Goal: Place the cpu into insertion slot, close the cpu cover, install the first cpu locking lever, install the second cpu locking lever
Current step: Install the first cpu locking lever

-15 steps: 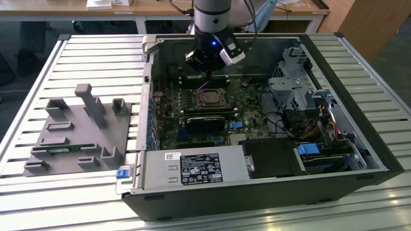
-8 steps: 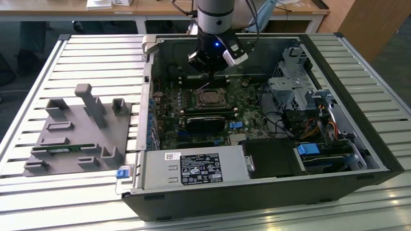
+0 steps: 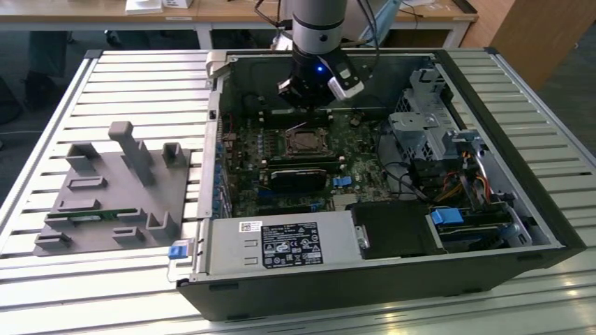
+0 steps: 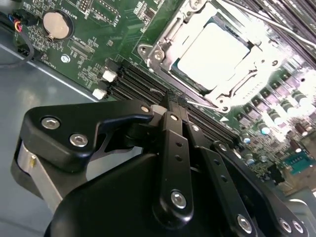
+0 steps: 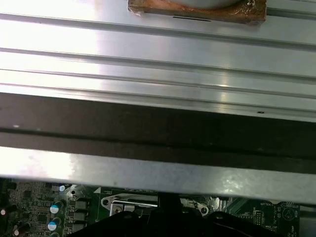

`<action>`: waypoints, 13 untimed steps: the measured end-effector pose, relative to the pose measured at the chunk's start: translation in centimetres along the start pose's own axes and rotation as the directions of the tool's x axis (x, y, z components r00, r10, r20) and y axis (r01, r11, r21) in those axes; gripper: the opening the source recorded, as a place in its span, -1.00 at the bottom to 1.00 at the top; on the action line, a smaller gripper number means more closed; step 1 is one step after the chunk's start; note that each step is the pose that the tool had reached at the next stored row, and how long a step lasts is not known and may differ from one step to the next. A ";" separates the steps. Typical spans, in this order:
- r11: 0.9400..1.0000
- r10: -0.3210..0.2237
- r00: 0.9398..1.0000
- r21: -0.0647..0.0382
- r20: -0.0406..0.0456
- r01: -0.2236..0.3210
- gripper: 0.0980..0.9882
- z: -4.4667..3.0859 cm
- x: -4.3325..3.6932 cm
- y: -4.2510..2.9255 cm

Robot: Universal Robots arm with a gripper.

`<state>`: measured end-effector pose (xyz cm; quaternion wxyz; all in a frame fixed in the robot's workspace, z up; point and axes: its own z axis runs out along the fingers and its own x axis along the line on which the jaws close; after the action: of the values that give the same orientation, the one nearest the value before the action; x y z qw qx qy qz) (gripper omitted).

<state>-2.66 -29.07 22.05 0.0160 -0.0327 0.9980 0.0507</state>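
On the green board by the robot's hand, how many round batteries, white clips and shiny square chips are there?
round coin battery: 1
white clips: 2
cpu: 1
Total: 4

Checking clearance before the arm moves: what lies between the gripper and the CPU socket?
In the second wrist view, a bank of long black memory slots on the motherboard lies between the gripper and the CPU socket.
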 end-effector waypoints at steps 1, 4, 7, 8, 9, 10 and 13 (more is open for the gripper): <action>1.000 0.000 1.000 0.000 0.000 0.000 -0.98 0.16 -0.08 -0.01; 1.000 0.000 1.000 0.000 -0.001 0.000 -0.98 0.63 -0.28 -0.06; 1.000 0.000 1.000 0.000 -0.002 0.000 -0.98 1.12 -0.39 -0.11; 1.000 0.000 1.000 0.000 -0.002 0.000 -0.98 1.26 -0.42 -0.13; 1.000 0.000 1.000 0.000 -0.002 0.000 -0.98 1.41 -0.45 -0.14; 1.000 0.000 1.000 0.000 -0.002 0.000 -0.98 1.55 -0.48 -0.16; 1.000 0.000 1.000 0.000 -0.003 0.000 -0.98 1.89 -0.53 -0.20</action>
<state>-2.07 -29.04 20.17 0.0144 -0.0325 0.9981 0.0507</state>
